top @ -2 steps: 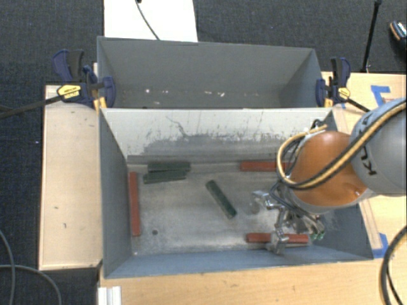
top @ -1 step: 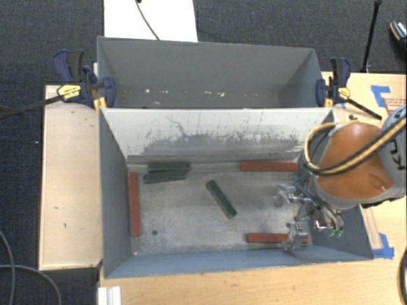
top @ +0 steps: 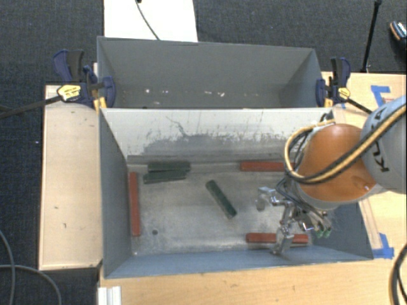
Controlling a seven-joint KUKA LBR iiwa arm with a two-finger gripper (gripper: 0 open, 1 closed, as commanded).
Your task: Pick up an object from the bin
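Red bar under gripper

**A:** Where is the gripper?

**B:** It hangs below the arm's orange wrist cover, low in the near right corner of the grey metal bin. It is right over a flat red bar that lies along the near edge.

**A:** And what else is in the bin?

**B:** A second red bar lies against the far wall, toward the right. A third red bar runs along the left wall. Some dark green bars sit by the far wall near the left corner. A single dark green bar lies aslant about the middle of the floor, apart from the others.
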